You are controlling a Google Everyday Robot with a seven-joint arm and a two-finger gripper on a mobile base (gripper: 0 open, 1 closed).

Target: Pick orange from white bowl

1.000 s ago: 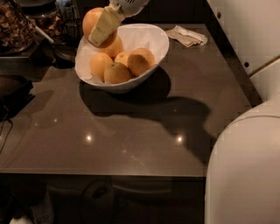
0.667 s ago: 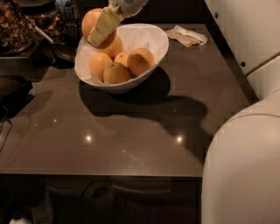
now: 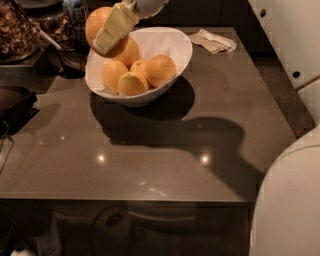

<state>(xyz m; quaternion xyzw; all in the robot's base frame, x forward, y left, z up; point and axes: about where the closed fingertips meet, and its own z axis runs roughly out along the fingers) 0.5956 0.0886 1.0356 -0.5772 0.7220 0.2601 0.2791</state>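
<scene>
We see the orange held in the air at the far left of the table, just above the far-left rim of the white bowl and clear of the paler fruits lying inside it. The gripper is clamped on the orange: one cream finger lies slanting across its near face, and the other we take to be behind the fruit, out of sight. We judge the orange firm and fairly heavy for its size, with a smooth rind that could roll or slip under flat pads, so a hold across its widest part suits it best, squeezed enough to carry but not to bruise. The arm comes in from the far edge of the scene, its wrist high, the finger angled down and to the left.
</scene>
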